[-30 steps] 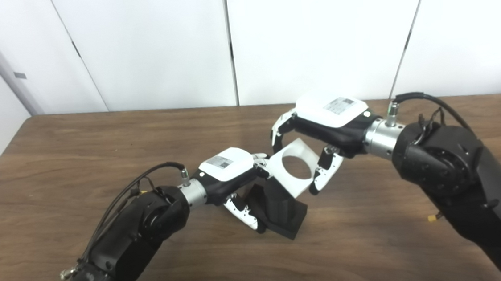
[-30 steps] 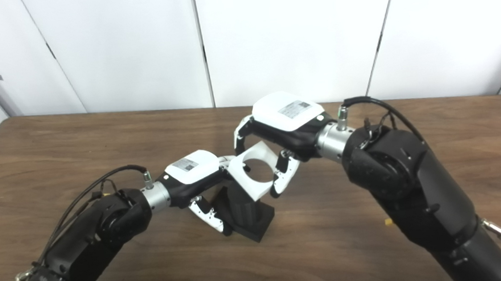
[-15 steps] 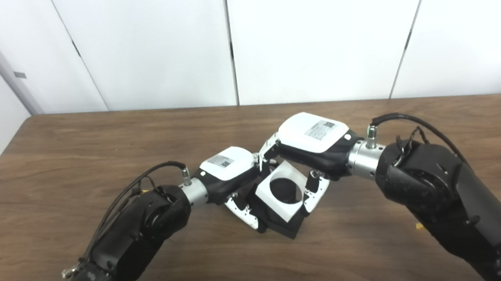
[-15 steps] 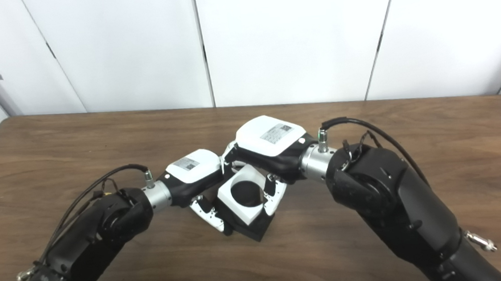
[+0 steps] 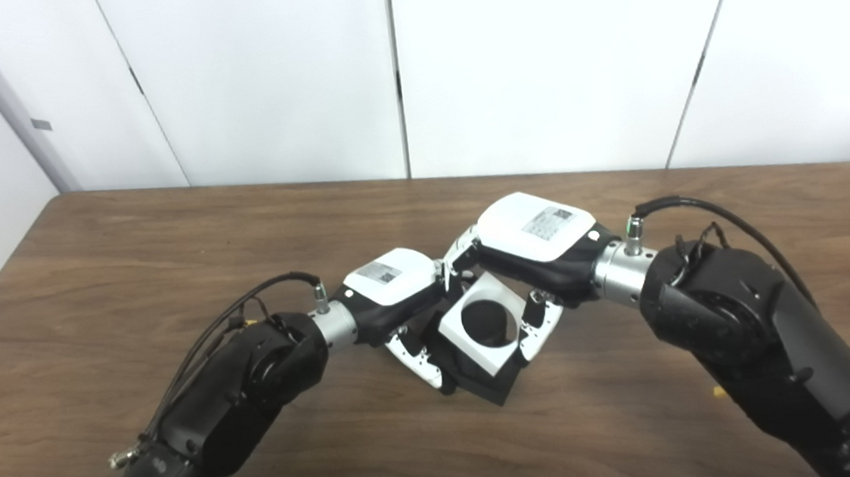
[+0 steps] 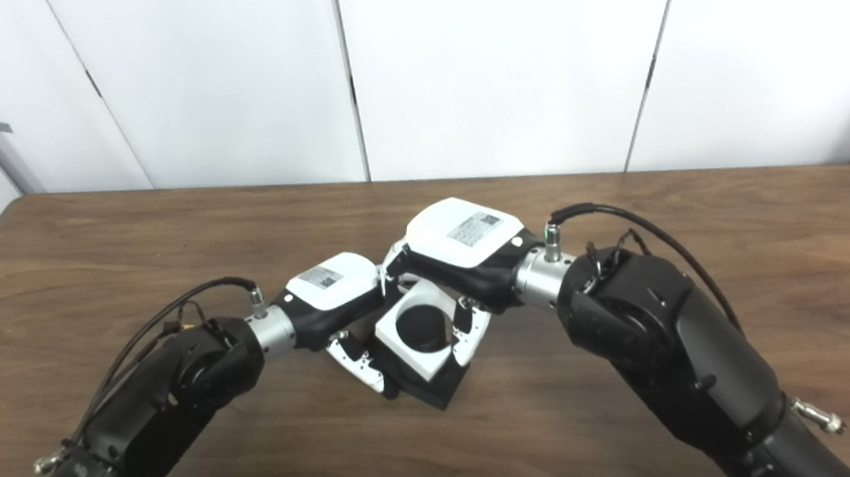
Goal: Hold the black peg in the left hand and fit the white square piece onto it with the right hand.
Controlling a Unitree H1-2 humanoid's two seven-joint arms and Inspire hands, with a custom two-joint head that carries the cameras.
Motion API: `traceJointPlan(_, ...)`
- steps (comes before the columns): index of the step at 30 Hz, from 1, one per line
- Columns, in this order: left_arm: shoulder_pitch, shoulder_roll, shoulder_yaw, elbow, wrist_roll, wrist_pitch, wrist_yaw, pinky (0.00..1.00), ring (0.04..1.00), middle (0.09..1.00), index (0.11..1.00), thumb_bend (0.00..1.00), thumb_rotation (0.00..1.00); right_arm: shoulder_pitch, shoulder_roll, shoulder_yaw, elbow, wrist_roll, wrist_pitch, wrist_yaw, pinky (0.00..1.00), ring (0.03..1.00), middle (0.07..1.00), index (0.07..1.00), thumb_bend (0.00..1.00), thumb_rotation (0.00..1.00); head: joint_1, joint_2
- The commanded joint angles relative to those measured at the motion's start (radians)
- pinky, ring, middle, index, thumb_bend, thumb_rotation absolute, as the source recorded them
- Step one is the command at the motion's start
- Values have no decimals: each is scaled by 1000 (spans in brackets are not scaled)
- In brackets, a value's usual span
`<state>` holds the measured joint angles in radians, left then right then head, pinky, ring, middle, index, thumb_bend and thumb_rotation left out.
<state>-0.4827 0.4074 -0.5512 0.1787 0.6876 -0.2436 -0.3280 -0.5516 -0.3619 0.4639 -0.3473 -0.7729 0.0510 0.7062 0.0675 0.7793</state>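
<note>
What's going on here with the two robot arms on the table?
The left hand is gripping a black peg whose base sits on the wooden table. The right hand holds a white square piece with a round hole and has it above the peg, so black shows through the hole. It is not yet down over the peg.

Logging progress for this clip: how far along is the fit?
Done: the left hand grips the black peg, whose base is on the table. In hand: the right hand holds the white square piece above the peg, black showing through its round hole. Left: getting it down over the peg; neither hand has let go.
</note>
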Motion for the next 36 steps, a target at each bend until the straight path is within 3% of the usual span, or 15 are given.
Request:
traceJointPlan(1, 16, -5, -38, 15, 56, 13, -46, 804, 936, 895, 489, 523, 75, -22, -3, -4, 26, -14, -13, -3, 769, 800, 757, 479, 524, 132, 0, 0)
traceJointPlan(14, 13, -12, -42, 28, 61, -4, -29, 764, 928, 886, 488, 523, 77, -26, 52, 14, 77, -42, -29, -39, 784, 800, 749, 479, 523, 133, 2, 1)
traceJointPlan(24, 11, -15, -51, 8, 78, 21, -52, 774, 921, 889, 490, 522, 79, -16, 96, 42, 107, -92, -21, -30, 763, 791, 745, 479, 522, 135, 3, 6)
traceJointPlan(29, 8, -11, -51, 9, 76, 24, -52, 780, 930, 881, 490, 522, 79, -20, 73, 63, 96, -92, 10, 69, 810, 821, 780, 490, 521, 157, -1, 5)
traceJointPlan(30, 8, -9, -51, 9, 78, 20, -46, 772, 927, 890, 490, 522, 79, -25, 65, 67, 87, -96, 24, 102, 818, 834, 799, 590, 765, 301, -3, 6)
traceJointPlan(31, 8, -8, -50, 10, 79, 18, -42, 765, 919, 898, 490, 522, 79, -27, 58, 70, 80, -97, 33, 121, 826, 847, 817, 659, 861, 370, -3, 6)
traceJointPlan(33, 10, -6, -49, 9, 78, 18, -40, 759, 914, 910, 490, 522, 78, -23, 46, 68, 71, -95, 39, 131, 820, 851, 834, 730, 944, 422, -5, 7)
traceJointPlan(36, 10, -6, -46, 15, 68, 19, -42, 779, 917, 907, 489, 523, 76, -13, 31, 57, 63, -88, 34, 121, 800, 848, 839, 742, 961, 429, -8, 6)
